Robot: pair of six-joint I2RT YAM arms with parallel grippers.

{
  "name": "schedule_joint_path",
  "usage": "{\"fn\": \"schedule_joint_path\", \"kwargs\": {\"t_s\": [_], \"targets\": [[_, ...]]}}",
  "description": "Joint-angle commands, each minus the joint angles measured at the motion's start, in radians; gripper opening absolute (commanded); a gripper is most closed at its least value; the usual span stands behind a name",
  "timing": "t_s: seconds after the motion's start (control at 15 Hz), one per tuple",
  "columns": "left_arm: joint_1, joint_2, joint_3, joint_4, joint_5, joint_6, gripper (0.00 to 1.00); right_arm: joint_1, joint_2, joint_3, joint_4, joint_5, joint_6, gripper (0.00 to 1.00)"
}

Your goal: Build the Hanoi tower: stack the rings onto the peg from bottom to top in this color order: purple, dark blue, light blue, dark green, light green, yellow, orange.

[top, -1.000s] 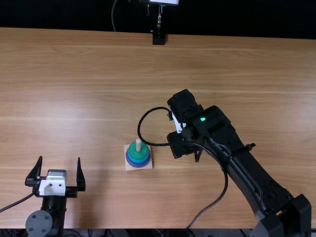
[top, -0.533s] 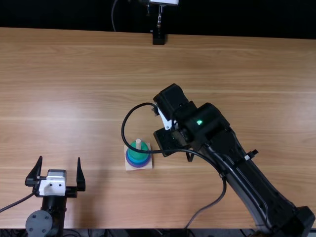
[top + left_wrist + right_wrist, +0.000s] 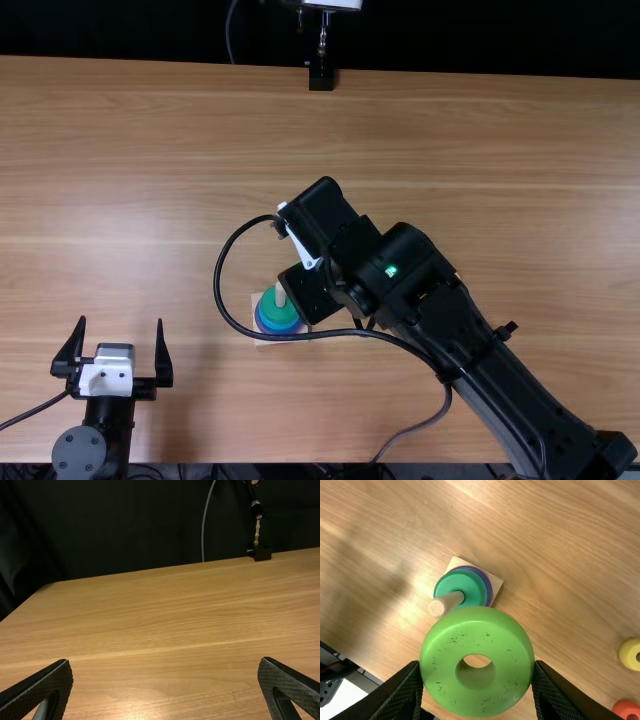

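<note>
In the top view the left gripper (image 3: 120, 365) stands open at the table's lower left; the left wrist view shows the same gripper (image 3: 165, 690) with nothing between its fingers. My right gripper (image 3: 310, 290), its body seen from above, hangs just right of the peg. In the right wrist view that gripper (image 3: 477, 680) is shut on the light green ring (image 3: 440, 680). Beyond this ring the wooden peg (image 3: 446, 604) rises from its square base (image 3: 496, 582). On the peg the dark green ring (image 3: 451, 586) is on top, with blue and purple rings below.
A yellow ring (image 3: 631, 654) and an orange ring (image 3: 626, 708) lie on the table, off to one side of the peg in the right wrist view. A black stand (image 3: 321, 76) is at the table's far edge. The right arm's cable loops over the peg's base.
The right arm has moved left in the top view, bringing its gripper from well right of the peg to beside it. The left arm has kept still.
</note>
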Motion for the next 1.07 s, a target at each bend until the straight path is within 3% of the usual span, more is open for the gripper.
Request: {"fn": "schedule_joint_path", "kwargs": {"t_s": [0.0,1.0], "targets": [[-0.001,-0.011,-0.022,-0.005,-0.001,0.004,1.00,0.011,0.010,0.029,0.004,0.002,0.005,0.00],[-0.001,-0.011,-0.022,-0.005,-0.001,0.004,1.00,0.046,0.063,0.024,0.065,-0.004,0.007,0.00]]}}
